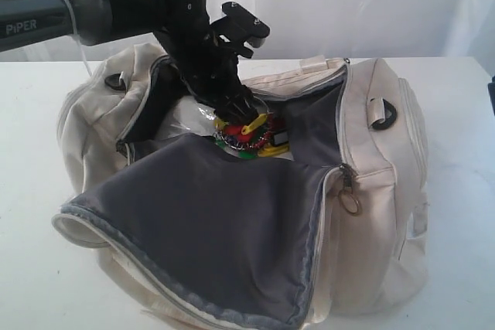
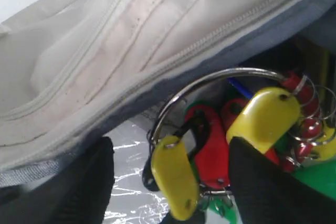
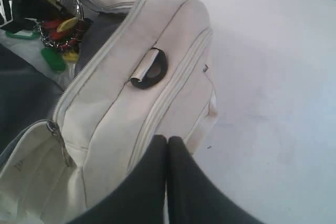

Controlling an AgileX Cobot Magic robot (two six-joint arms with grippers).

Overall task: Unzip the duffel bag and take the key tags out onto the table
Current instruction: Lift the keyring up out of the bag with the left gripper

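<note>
"Two jaws of the left gripper (image 1: 244,116) stand apart. Where are the key tags (image 1: 249,137)?"
"Right between them, inside the open duffel bag (image 1: 387,191). The right gripper (image 3: 168,141) is pinched together, farther off."

In the exterior view we face the duffel bag (image 1: 379,137) from its opened side, somewhat above, at middle range. Our left wrist view sits very close to the key tags (image 2: 210,150) inside the opening. Our right wrist view looks down on the bag's end and the tabletop (image 3: 273,77). All three share the tags.
</note>
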